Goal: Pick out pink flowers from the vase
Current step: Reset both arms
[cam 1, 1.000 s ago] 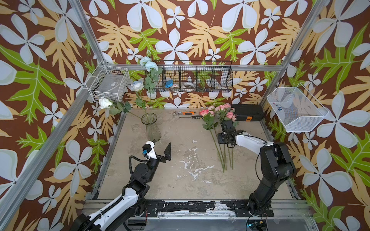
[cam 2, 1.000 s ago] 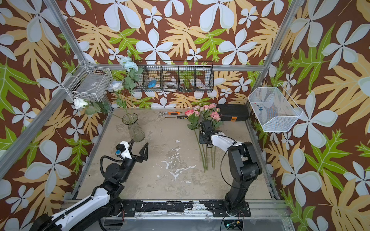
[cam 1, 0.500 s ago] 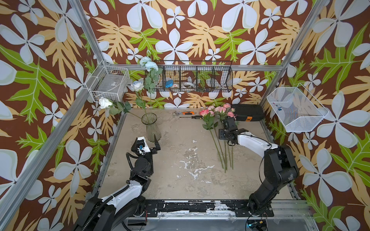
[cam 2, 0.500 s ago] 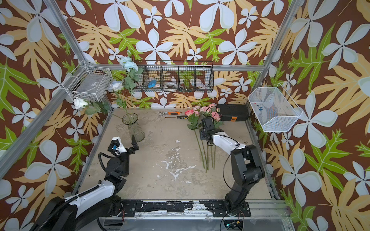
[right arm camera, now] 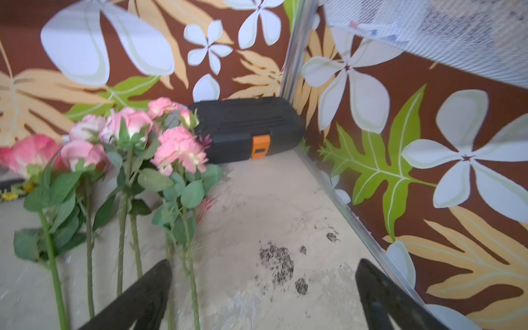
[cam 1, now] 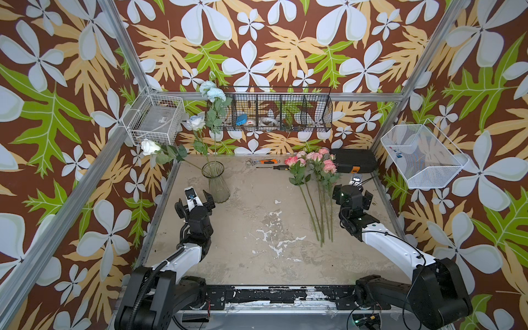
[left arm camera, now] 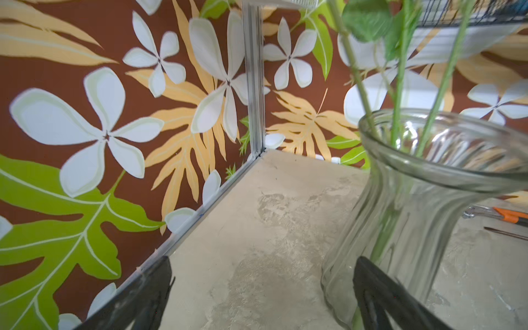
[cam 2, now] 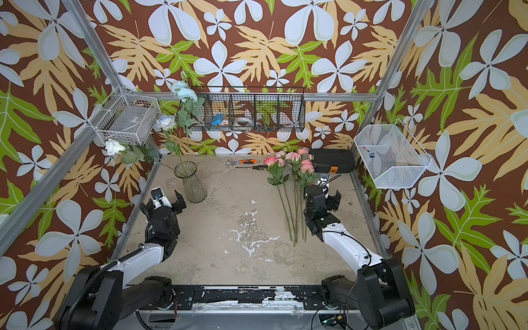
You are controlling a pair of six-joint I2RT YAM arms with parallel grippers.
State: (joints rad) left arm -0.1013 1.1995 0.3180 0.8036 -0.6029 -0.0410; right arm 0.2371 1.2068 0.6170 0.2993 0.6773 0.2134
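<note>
We find pink flowers point(cam 1: 314, 164) flat near worktop point(cam 1: 251, 265) far right corner | vase point(cam 1: 217, 187) upright far left | left gripper point(cam 1: 197, 200) jaws apart beside vase | right gripper point(cam 1: 352, 195) jaws apart, empty

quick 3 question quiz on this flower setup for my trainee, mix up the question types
1. True or false: the pink flowers lie on the table, outside the vase.
2. The vase holds: A pink and white blooms; B white and pale blue blooms; C nothing.
3. Fill in: the right end effector beside the stems is ___.
Key: 1 true; 2 B; 3 open.
</note>
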